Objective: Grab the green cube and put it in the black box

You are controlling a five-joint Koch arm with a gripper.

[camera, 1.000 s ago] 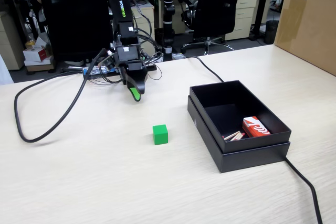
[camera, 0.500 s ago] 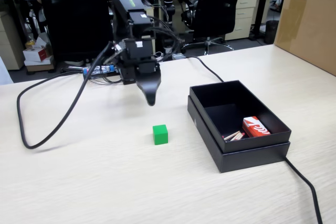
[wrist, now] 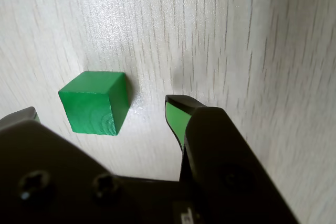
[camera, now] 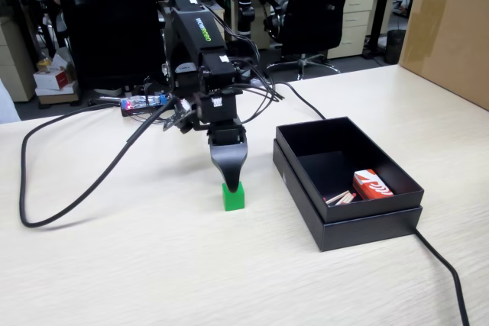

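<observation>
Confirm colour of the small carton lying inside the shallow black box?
Red-orange with white markings: the small carton in the shallow matte black box, clearest in the fixed view.

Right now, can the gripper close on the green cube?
Probably yes: the gripper is open, the green cube sits between its fingers on the bare table, and nothing blocks it.

arm reaching forward, bent down | hand [wrist: 100, 114] spread apart, tips low

Claw [camera: 229, 182] just above green cube [camera: 234, 197]
</observation>
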